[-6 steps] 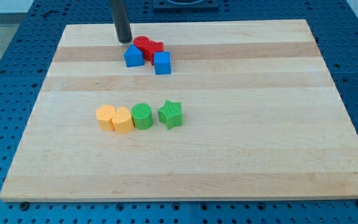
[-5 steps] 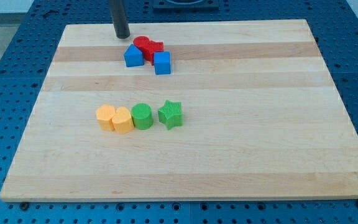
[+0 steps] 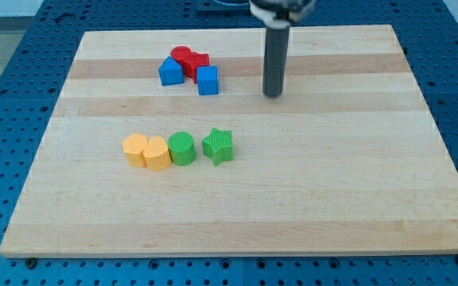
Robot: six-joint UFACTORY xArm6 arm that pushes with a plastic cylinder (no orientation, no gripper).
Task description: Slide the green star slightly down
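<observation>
The green star (image 3: 218, 146) lies near the middle of the wooden board (image 3: 332, 175), at the right end of a row of blocks. To its left, almost touching, is a green cylinder (image 3: 182, 148). My tip (image 3: 273, 94) rests on the board above and to the right of the star, well apart from it. The dark rod rises from there to the view's top.
Two yellow blocks (image 3: 136, 149) (image 3: 157, 153) sit left of the green cylinder. Near the view's top is a cluster: a red cylinder (image 3: 182, 56), a red block (image 3: 198, 61), a blue block (image 3: 170, 71) and a blue cube (image 3: 207, 80), left of my tip.
My tip has moved from the top left, beside the blue and red cluster, to the right and down past the cluster. No block has moved.
</observation>
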